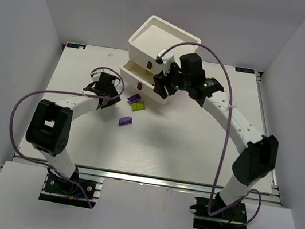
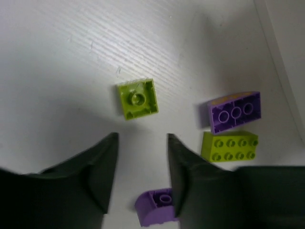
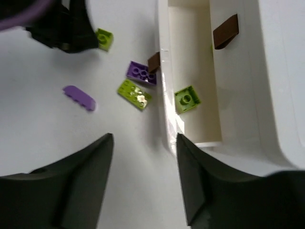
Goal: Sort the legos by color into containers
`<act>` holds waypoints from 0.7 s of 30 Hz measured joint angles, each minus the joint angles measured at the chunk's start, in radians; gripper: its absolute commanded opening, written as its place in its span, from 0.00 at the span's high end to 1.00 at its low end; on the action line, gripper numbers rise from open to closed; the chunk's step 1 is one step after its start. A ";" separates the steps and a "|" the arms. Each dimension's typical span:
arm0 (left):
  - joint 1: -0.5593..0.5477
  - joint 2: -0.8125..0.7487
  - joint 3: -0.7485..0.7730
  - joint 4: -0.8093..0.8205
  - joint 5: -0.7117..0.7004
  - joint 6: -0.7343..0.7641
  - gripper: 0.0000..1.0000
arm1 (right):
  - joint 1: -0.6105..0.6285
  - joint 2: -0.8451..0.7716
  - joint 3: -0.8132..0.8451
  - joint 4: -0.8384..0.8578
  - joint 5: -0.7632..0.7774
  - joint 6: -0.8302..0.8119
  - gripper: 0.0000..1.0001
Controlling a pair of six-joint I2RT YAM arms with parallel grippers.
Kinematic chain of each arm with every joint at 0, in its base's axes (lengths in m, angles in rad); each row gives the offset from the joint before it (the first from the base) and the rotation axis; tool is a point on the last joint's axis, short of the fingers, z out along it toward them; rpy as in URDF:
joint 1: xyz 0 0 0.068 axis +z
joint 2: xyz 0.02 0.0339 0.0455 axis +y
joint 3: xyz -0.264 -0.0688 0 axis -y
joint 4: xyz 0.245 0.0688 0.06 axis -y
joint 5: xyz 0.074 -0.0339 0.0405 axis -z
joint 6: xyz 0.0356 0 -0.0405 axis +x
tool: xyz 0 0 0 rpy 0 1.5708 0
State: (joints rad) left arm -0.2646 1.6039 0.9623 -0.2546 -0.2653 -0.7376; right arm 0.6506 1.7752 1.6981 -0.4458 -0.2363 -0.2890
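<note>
My left gripper [image 2: 142, 143] is open and empty, hovering just short of an upside-down lime square brick [image 2: 137, 98]. A purple brick [image 2: 235, 111] and a lime studded brick [image 2: 229, 146] lie to its right. A curved purple brick [image 2: 155, 206] lies under its right finger. My right gripper [image 3: 144, 140] is open and empty beside the white chest's open drawer [image 3: 190, 52], which holds two lime-green bricks [image 3: 187, 99]. In the top view the left gripper [image 1: 109, 93] is left of the bricks and the right gripper [image 1: 161, 87] is at the chest [image 1: 156, 36] front.
The chest stands at the back centre with brown pulls [image 3: 225, 31] on its drawers. The loose purple brick [image 1: 134, 98], lime brick [image 1: 138, 106] and curved purple brick [image 1: 126, 121] lie between the two grippers. White walls enclose the table on three sides.
</note>
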 measured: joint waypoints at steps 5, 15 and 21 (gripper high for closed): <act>0.023 0.166 0.154 -0.019 0.039 0.015 0.32 | -0.003 -0.159 -0.115 0.071 -0.077 -0.033 0.29; 0.040 0.280 0.289 -0.103 0.045 0.047 0.33 | -0.036 -0.182 -0.189 0.112 -0.095 -0.030 0.28; 0.040 0.282 0.290 -0.121 0.045 0.061 0.50 | -0.058 -0.182 -0.189 0.115 -0.096 -0.022 0.28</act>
State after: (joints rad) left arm -0.2241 1.8854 1.2522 -0.3752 -0.2199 -0.6769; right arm 0.5930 1.5932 1.5089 -0.3309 -0.3325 -0.3111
